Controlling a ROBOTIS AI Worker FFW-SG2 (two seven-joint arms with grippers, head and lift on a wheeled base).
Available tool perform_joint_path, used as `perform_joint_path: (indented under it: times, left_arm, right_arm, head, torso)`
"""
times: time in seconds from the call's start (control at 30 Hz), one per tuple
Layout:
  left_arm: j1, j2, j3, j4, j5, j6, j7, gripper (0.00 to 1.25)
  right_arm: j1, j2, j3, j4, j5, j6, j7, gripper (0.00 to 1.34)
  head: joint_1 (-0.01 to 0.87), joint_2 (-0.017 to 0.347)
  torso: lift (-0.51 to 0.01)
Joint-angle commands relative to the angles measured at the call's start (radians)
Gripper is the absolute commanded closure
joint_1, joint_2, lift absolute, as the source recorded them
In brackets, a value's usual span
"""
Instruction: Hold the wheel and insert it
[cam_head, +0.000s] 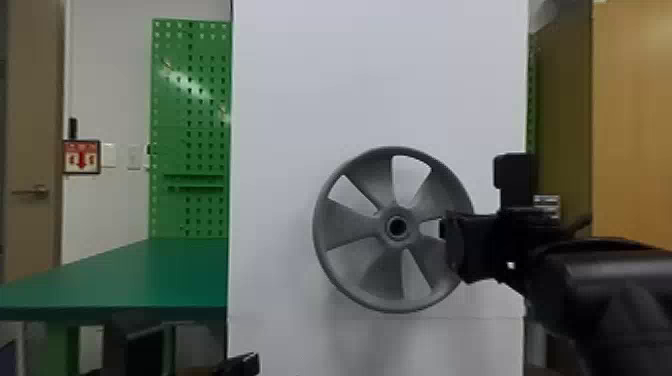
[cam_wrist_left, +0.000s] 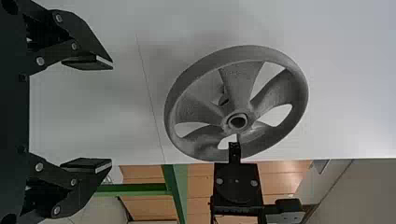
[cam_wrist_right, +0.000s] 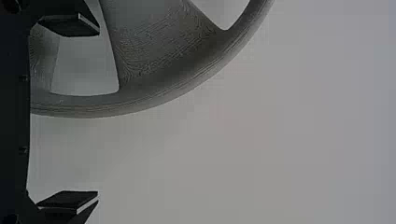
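Wheel (cam_head: 348, 226): upright before white panel (cam_head: 280, 125), 4 o'clock from head-view centre. Right gripper (cam_head: 452, 245): at the wheel's 3 o'clock; released, fingers parted. Left gripper (cam_head: 244, 364): between 7 and 8 o'clock from the wheel; released, fingers parted. Green table (cam_head: 115, 280): toward 9 o'clock. Green pegboard (cam_head: 192, 125): 10 o'clock.
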Motion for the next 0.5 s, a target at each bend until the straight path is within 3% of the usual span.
perform_joint_path:
  times: [0.0, 0.47]
  left_arm:
    - [0.0, 0.0, 0.0, 0.0, 0.0, 0.0, 0.0, 0.5]
    - [0.003, 0.0, 0.003, 0.0, 0.003, 0.0, 0.0, 0.5]
  right_arm:
    - [0.002, 0.0, 0.0, 0.0, 0.0, -0.003, 0.0, 0.0]
    - [0.009, 0.003, -0.001, -0.006, -0.014, -0.013, 0.0, 0.0]
  head:
    - [0.0, 0.005]
    - [0.0, 0.005]
  torso:
    - [-0.497]
    - [-0.497]
